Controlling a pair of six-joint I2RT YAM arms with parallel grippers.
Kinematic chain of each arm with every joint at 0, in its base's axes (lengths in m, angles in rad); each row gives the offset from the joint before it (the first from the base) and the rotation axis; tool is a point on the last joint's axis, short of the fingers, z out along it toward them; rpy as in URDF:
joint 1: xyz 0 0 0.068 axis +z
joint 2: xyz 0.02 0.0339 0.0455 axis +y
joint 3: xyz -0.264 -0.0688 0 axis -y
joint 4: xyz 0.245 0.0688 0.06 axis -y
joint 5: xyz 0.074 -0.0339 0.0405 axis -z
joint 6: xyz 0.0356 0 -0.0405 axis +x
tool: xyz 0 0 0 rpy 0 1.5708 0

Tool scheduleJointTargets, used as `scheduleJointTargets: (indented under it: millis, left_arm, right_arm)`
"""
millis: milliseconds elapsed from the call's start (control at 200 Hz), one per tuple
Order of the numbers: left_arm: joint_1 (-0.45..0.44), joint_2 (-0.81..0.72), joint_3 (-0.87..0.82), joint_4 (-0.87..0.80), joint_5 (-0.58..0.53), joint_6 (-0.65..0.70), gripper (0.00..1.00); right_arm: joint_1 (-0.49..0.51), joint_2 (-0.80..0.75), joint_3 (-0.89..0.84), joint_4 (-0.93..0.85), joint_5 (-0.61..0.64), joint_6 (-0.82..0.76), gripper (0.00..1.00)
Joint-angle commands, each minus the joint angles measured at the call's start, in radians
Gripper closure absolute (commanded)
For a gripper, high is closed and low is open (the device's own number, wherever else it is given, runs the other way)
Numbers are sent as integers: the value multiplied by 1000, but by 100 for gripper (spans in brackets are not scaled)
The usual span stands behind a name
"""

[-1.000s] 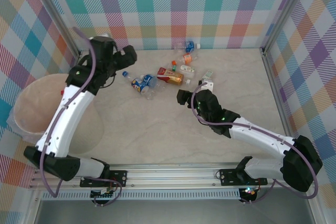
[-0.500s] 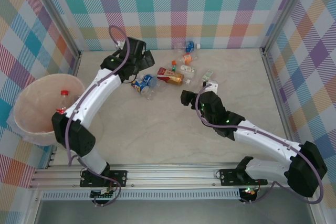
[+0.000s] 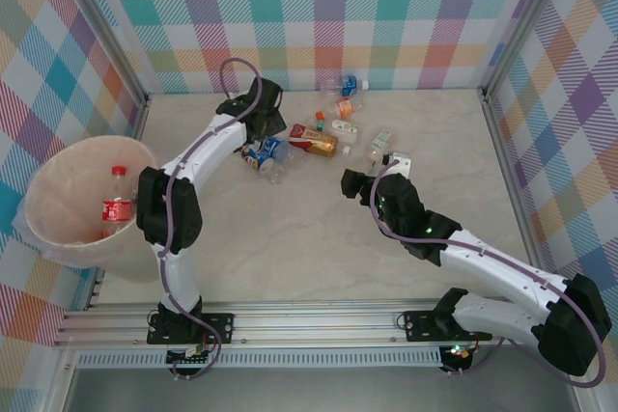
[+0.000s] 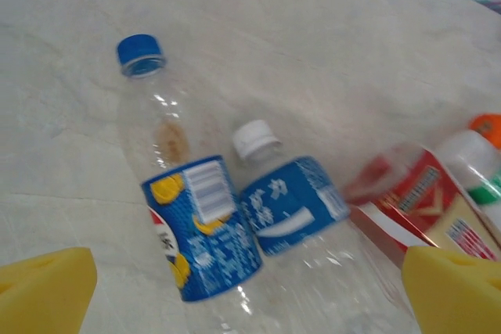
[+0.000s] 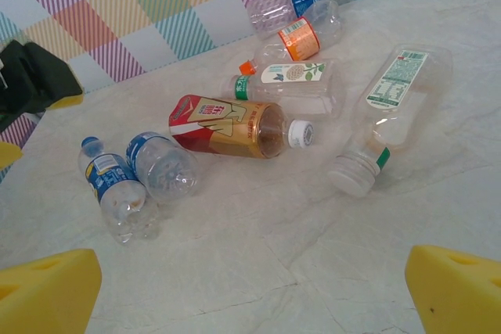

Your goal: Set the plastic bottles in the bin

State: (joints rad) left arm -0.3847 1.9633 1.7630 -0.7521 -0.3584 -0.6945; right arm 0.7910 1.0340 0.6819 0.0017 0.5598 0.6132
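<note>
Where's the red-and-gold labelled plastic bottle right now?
Top external view: the red-and-gold labelled plastic bottle lies on its side toward the far edge of the table, just right of the two blue-labelled bottles.

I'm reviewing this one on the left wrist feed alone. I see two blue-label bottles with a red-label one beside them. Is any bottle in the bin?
Observer: Yes, one red-label bottle is inside the bin.
Operator: How many are outside it?
Observer: Seven by my count. Besides your three there are four more, among them an orange-label bottle.
Operator: And the other arm?
Observer: The right claw is open, close to a green-label bottle but not touching it.
</note>
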Motion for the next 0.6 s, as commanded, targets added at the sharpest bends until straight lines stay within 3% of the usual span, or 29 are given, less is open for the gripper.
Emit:
scheduleJointTargets:
  millis: [0,70,235,440,595]
  left_arm:
    - [29,28,-37,3,-23,-60,0]
    - [44,35,-56,13,-47,-73,1]
    - [95,78,-78,82,60,-86,7]
    - [131,149,-49,91,51,-113,9]
    - [155,174,-68,155,113,-112,14]
  right_arm:
    - [-4,-15,-7,-11,19,-12,0]
    - [-4,-14,-7,-12,18,-11,0]
    - [-4,-2,-1,-10,18,-15,0]
    - [-4,-7,3,-23,17,-10,0]
    - [-4,-19,1,-31,19,-10,0]
